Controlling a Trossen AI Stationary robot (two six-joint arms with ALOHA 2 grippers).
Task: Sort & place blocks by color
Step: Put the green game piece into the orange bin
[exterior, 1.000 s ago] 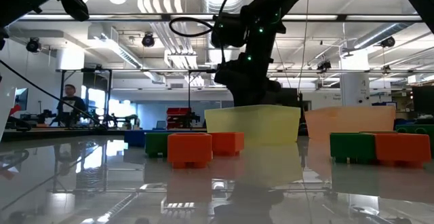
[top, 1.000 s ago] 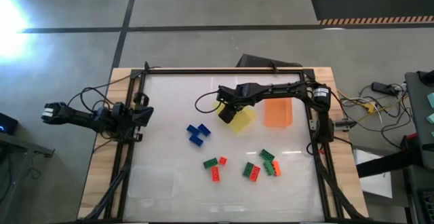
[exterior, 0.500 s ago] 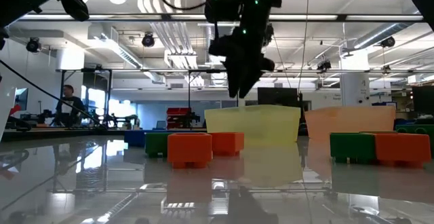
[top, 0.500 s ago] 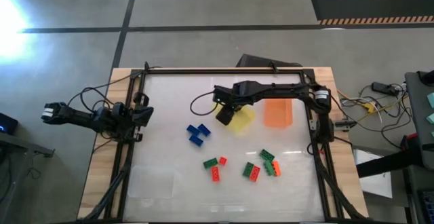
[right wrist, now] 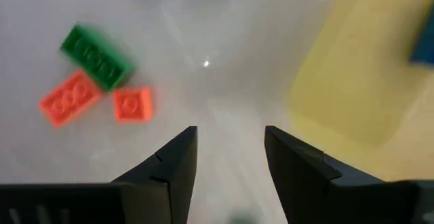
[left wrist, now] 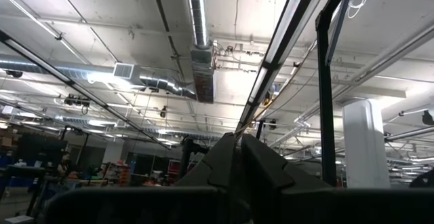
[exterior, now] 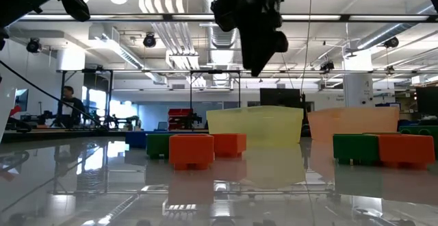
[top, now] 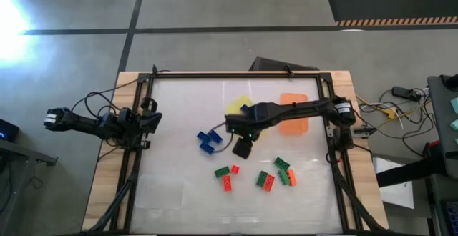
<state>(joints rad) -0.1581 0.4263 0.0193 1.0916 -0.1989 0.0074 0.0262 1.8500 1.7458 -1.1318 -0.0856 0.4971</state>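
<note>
Now the right gripper hangs over the middle of the table, between the blue blocks toward the left side and the yellow tray toward the far edge; its arm reaches in from the right side. Seen from its wrist, its two dark fingers stand apart with bare table between them and nothing held. Ahead of them in that view lie a green block, a red-orange block touching it, and a smaller red-orange block just beside those. From above, the rest of the blocks sit toward the near edge: a green and red-orange group left of centre and a green and red-orange cluster to its right, well apart from the blue ones. An orange tray stands beside the yellow one, toward the far right corner. In the level view both trays rise behind a row of green and red-orange blocks, with the right arm dark above them. The left gripper waits over the table's left edge, its jaws pressed together on nothing, its wrist camera facing the ceiling. A person stands far back in the room.
</note>
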